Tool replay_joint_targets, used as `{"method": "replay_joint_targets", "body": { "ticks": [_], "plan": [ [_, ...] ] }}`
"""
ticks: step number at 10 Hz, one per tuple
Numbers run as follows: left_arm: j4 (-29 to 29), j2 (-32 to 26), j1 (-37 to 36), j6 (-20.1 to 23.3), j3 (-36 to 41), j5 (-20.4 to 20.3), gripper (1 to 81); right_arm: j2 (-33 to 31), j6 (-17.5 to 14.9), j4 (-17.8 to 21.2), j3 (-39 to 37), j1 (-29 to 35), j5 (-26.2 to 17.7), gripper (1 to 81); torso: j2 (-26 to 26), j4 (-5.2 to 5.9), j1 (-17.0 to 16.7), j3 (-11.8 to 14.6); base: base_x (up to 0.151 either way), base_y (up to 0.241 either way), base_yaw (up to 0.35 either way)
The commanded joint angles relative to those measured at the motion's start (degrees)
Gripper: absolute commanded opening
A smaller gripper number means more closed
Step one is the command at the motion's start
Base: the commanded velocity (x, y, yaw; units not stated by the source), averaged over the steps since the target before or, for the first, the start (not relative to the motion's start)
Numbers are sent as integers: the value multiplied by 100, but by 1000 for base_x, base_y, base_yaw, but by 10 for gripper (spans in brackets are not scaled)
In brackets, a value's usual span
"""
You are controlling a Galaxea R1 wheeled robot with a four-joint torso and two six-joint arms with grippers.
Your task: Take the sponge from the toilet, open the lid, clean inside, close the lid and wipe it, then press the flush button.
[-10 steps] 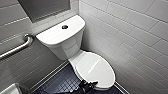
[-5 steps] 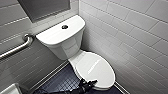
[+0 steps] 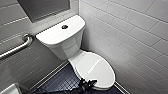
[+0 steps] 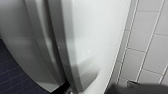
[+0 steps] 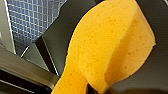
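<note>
1. Closest to us, the orange sponge [image 5: 107, 47] hangs before the right wrist camera, clear of the floor and cut off by the frame. It is folded along its length. Its long axis runs away from the right gripper [image 5: 98, 89], with the narrow waist nearest the gripper and the broad rounded end farthest out. The fingers are almost wholly hidden behind the sponge, but we judge them clamped on its narrow end.
2. In the head view, the black left gripper [image 3: 88, 83] sits at the front rim of the lid [image 3: 96, 68], its 2 fingers spread apart. We cannot tell whether they touch the rim. The arm behind it is cut off by the frame.
3. A white basin edge [image 3: 8, 89] pokes into the near corner beside the dark tiled floor [image 3: 62, 81].
4. The lid lies flat and closed on the toilet [image 3: 75, 60], hiding the bowl. Its long axis runs from the tank [image 3: 60, 33] toward us, the rounded front end pointing our way and toward the tiled wall [image 3: 130, 30].
5. Farther back, 1 dark flush button [image 3: 64, 26] sits on top of the tank.
6. A steel grab bar [image 3: 17, 47] crosses the rear wall, cut off at the frame's edge.
</note>
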Motion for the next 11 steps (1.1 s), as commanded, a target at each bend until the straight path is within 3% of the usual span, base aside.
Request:
{"method": "replay_joint_targets", "body": {
  "ticks": [1,7,11],
  "plan": [
    [379,-177,-954,181,470,-745,811,-114,-9,-144,34,-83,-431,10,0,0,0,0,0,0,0],
    [564,-449,-1024,163,1242,-779,811,0,-9,-135,-72,-48,-484,10,0,0,0,-2,0,0,0],
    [564,-818,-1085,137,1982,-1087,811,132,0,-135,-230,-39,-484,10,0,0,0,-2,0,0,0]
  ]
}}
